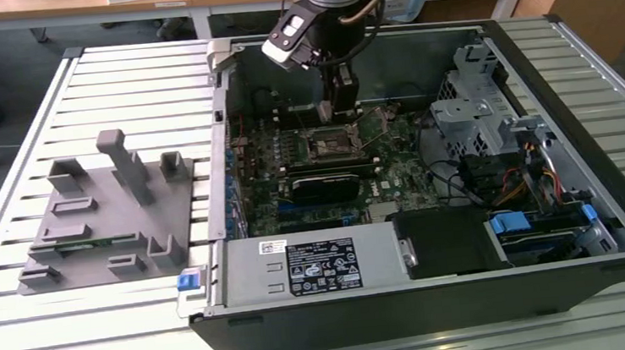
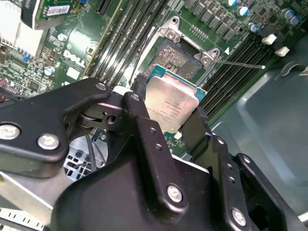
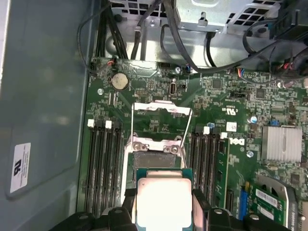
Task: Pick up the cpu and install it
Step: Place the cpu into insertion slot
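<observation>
**A:** Starting with the exterior view, where was the gripper (image 1: 341,111)?

**B:** Inside the open computer case (image 1: 438,304), over the motherboard near the socket (image 1: 327,144). The grey fixture (image 1: 112,214) sat on the slatted table (image 1: 111,74), toward the exterior view's left.

**A:** And the second wrist view?

**B:** Its fingers (image 2: 199,127) were clamped on two opposite edges of the cpu (image 2: 171,103), held above the bare socket (image 2: 180,55).

**A:** The first wrist view?

**B:** The cpu (image 3: 160,202) hovered just beside the socket (image 3: 156,159), whose load plate (image 3: 161,109) lay flipped open.
</observation>
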Controlling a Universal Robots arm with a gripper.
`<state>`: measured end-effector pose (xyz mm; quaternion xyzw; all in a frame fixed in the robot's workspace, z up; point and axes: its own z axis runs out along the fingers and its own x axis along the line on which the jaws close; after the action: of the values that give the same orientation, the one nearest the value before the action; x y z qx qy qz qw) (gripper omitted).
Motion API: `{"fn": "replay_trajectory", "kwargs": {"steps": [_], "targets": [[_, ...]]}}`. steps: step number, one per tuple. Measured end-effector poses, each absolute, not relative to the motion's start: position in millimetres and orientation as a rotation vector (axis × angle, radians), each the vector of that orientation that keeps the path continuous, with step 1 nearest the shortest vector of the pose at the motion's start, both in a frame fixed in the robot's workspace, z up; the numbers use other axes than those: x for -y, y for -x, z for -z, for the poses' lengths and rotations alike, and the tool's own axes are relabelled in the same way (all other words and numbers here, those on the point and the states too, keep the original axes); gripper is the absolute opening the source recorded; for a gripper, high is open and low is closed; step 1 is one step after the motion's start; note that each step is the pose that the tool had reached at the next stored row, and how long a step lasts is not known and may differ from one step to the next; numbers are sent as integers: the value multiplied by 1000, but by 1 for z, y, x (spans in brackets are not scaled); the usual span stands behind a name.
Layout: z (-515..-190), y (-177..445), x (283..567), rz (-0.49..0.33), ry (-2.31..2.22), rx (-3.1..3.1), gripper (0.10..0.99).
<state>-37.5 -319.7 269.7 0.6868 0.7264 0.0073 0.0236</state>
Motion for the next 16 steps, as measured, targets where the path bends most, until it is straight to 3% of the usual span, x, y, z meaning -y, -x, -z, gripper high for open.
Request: {"fn": "replay_trajectory", "kwargs": {"steps": [16], "targets": [[-248, 36, 318, -22, -2126, -2249, 541]]}}
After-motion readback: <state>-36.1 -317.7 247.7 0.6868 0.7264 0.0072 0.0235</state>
